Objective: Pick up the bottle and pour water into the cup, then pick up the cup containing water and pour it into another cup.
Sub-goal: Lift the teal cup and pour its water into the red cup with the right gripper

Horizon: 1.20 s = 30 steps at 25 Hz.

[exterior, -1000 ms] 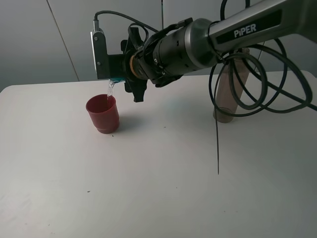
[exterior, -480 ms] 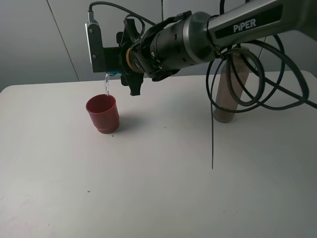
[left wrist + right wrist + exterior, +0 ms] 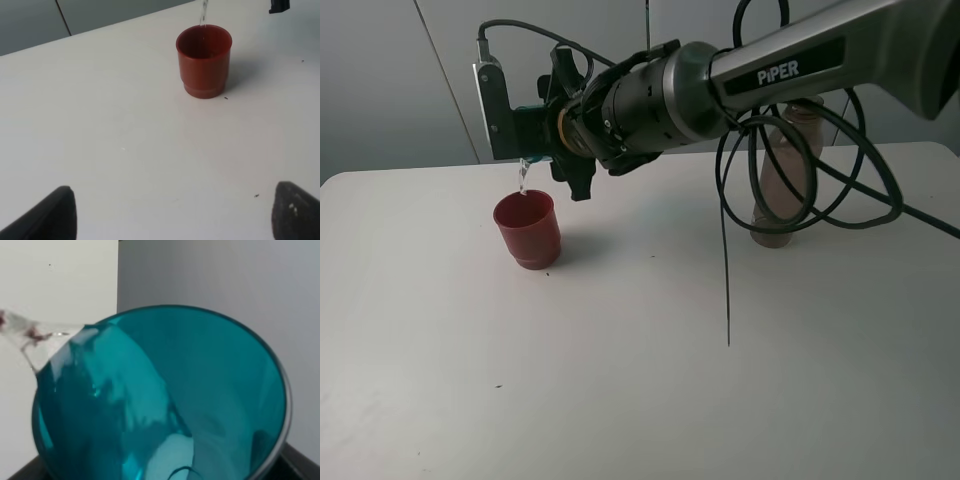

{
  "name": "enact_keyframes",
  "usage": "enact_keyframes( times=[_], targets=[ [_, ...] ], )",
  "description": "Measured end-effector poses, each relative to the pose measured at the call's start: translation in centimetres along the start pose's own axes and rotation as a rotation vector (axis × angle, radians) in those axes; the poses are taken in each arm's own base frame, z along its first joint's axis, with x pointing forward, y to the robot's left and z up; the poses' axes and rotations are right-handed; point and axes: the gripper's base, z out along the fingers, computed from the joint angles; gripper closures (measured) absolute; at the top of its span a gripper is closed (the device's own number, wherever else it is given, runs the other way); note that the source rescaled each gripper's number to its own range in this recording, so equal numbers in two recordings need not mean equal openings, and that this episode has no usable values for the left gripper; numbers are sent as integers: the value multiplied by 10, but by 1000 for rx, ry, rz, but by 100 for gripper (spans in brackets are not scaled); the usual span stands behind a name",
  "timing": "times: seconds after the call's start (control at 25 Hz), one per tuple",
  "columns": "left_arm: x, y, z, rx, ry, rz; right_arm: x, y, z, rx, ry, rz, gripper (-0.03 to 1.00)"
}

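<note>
My right gripper is shut on the teal translucent cup and holds it tipped over, above and a little behind the red cup. A thin stream of water falls from the teal cup's rim into the red cup. The teal cup fills the right wrist view, with water running off its rim. The red cup stands upright in the left wrist view, water dropping into it. The grey-brown bottle stands upright at the back right, behind cable loops. My left gripper is open, low over the table, away from the red cup.
Black cables hang from the right arm and loop in front of the bottle, one strand dangling toward the table middle. The white table ends at a grey wall behind.
The right arm has moved left and risen a little with the teal cup. The stream has thinned and now falls into about the middle of the red cup's mouth. The cables swung left.
</note>
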Motion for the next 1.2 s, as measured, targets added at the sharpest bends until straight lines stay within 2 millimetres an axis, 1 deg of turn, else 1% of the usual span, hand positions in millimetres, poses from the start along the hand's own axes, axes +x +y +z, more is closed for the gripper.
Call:
enact_keyframes(
  times=[0.56, 0.96, 1.2],
  targets=[
    [0, 0, 0, 0, 0, 0, 2, -2, 0, 12, 22, -219, 81],
    [0, 0, 0, 0, 0, 0, 2, -2, 0, 11, 22, -250, 81],
    [0, 0, 0, 0, 0, 0, -4, 0, -2, 12, 15, -271, 81]
  ],
)
